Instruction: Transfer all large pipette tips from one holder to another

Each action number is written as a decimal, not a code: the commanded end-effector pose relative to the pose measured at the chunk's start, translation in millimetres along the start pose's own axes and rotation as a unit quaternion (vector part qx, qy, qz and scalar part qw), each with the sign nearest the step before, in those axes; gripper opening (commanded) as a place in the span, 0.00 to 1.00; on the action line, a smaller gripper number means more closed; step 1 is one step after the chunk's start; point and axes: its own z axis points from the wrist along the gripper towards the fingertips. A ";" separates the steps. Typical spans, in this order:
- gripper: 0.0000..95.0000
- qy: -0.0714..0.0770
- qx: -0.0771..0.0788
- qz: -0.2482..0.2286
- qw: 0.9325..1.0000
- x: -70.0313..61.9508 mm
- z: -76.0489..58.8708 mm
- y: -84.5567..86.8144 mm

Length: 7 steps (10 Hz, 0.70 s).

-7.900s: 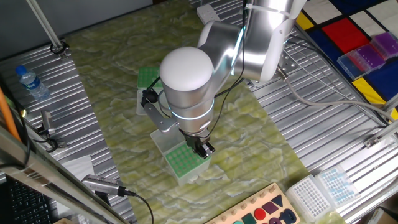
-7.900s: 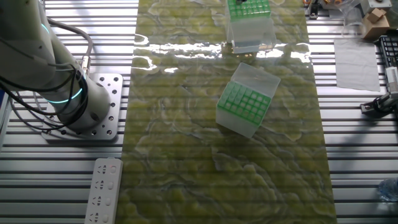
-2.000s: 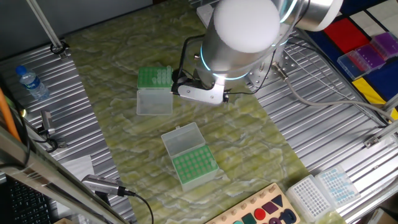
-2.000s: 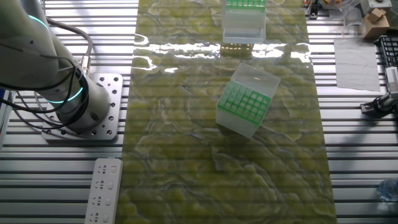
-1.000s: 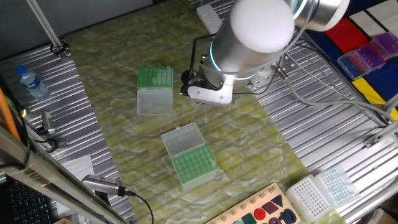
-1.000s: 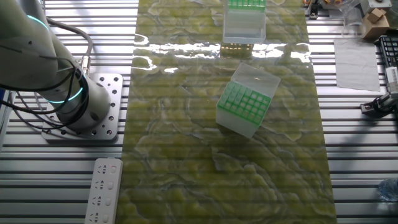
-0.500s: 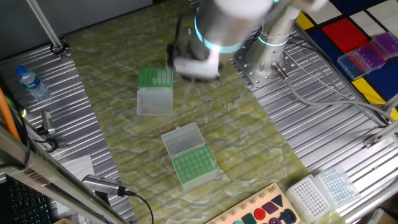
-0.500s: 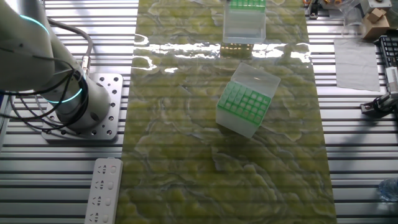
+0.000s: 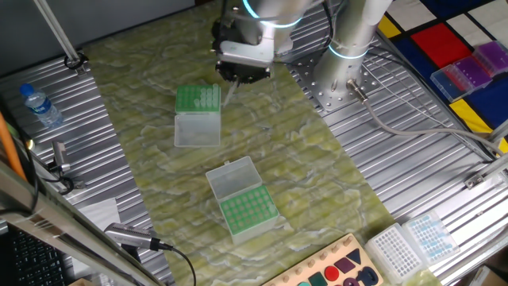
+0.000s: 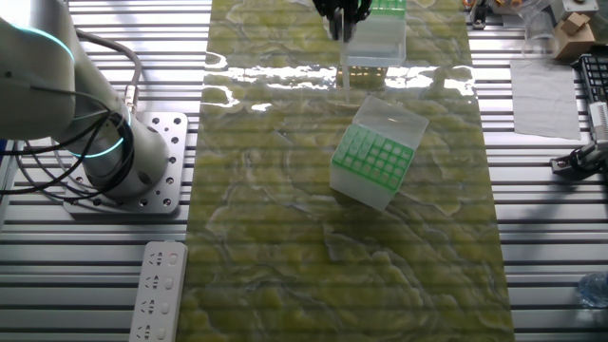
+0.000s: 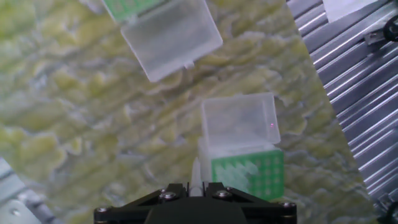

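Observation:
My gripper point(image 9: 236, 79) hangs just right of the far holder point(image 9: 196, 99), a green rack with a few pale large pipette tips standing in it and its clear lid point(image 9: 197, 129) lying open. The jaws are shut on one large pipette tip point(image 9: 229, 93), which points down. In the hand view the tip point(image 11: 196, 174) sticks out between the black fingers point(image 11: 171, 194), with the far holder point(image 11: 249, 175) and its open lid point(image 11: 239, 123) below. The other fixed view shows the gripper point(image 10: 342, 24) at the top edge beside the near holder point(image 10: 378, 43), and the far holder point(image 10: 372, 161) mid-mat.
A water bottle point(image 9: 40, 106) lies at the left. Spare tip boxes point(image 9: 413, 242) and a coloured shape board point(image 9: 333, 272) sit at the front right, purple racks point(image 9: 472, 67) at the far right. The arm's base plate point(image 10: 157, 161) and a white power strip point(image 10: 160, 290) flank the mat.
The arm has swung from above the mat's middle toward the back left. Its gripper, with the tip in it, has come up beside the far holder. The near holder has shifted slightly; the far one stayed put.

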 end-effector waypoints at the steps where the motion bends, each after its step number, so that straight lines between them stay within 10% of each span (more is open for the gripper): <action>1: 0.00 -0.009 -0.004 -0.005 1.000 -6.4 -0.5 -0.6; 7: 0.00 -0.076 -0.076 -0.036 0.993 -6.4 -0.5 -0.6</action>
